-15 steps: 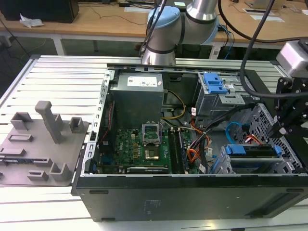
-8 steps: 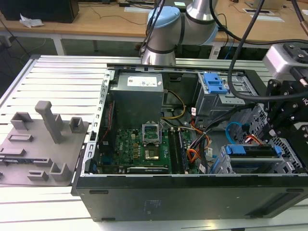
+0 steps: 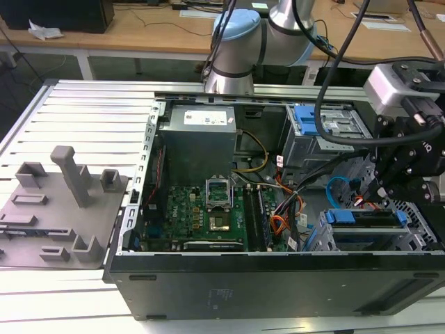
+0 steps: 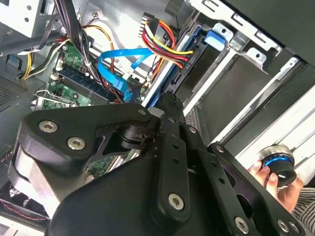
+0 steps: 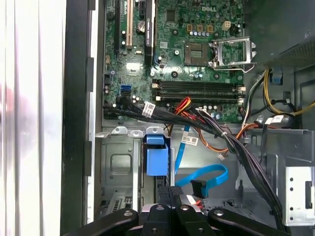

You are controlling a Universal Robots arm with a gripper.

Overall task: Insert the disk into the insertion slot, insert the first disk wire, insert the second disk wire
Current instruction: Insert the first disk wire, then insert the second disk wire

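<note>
The hand (image 5: 170, 191) has its two black fingers drawn narrow, close together at the tips. The view there is dark, so I cannot tell whether anything is pinched between them. Just beside the fingertips in the first wrist view lies the dark plug end of a blue data cable (image 5: 209, 173), which loops flat over the grey metal floor and looks free of any socket. In the exterior view the hand hangs low at that view's right, just above the disk (image 3: 368, 216). The disk's bright blue frame sits inside the insertion slot (image 3: 321, 235), the low grey cage in the near corner of the open computer case (image 3: 278, 285). In the second wrist view a bundle of red, yellow and black wires (image 4: 162, 42) ends at a dark plug just beside the blue frame. Behind the slot stands a taller cage with a blue latch (image 3: 309, 120), and further into the case lies the green motherboard (image 5: 187, 59). The case rests on a slatted metal worktop (image 3: 90, 118), with a grey fixture tray (image 3: 62, 202) at the exterior view's left. In the second wrist view a person's fingers (image 4: 258, 172) grip a round knob with a blue ring (image 4: 277, 164).
</note>
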